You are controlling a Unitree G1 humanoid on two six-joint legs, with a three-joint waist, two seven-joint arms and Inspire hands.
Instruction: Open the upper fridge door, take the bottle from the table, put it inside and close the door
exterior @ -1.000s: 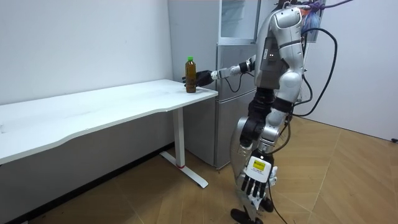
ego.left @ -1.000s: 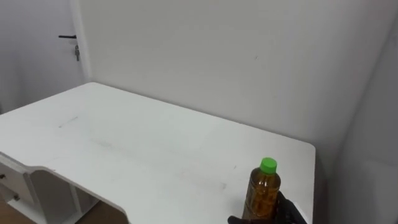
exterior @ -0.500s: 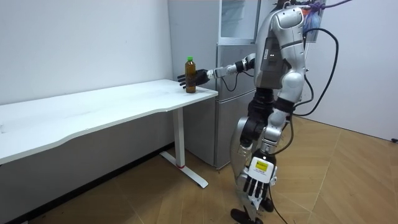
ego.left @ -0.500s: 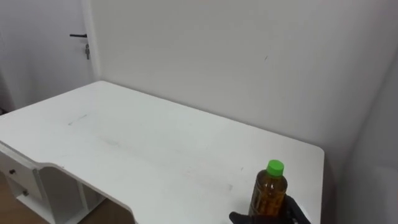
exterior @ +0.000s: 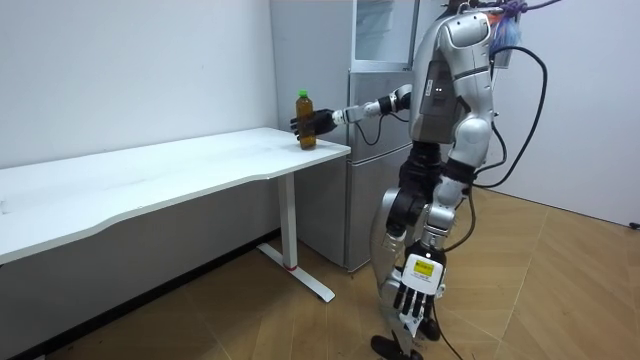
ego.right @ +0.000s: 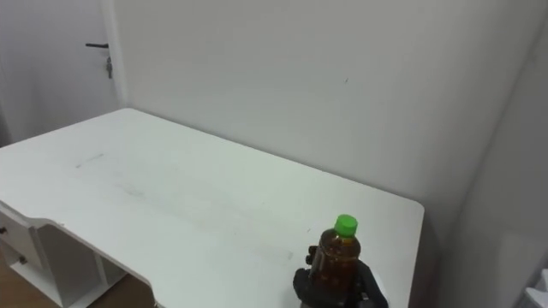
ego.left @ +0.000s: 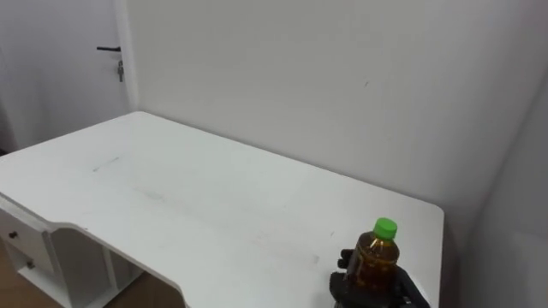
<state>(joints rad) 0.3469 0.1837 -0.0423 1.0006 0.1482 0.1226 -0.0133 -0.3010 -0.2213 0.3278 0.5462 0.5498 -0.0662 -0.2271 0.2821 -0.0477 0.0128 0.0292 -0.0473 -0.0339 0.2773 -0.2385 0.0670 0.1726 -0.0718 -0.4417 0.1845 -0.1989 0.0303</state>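
Right robot hand (ego.right: 304,284) fingers now curled round bottle (ego.right: 341,252) on table (ego.right: 171,197).

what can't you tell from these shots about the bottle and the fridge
- Bottle base: hidden by the right hand at the eye views' lower edge; too small in the room view to tell whether it touches the table.
- Upper fridge: partly behind the robot's body in the room view.
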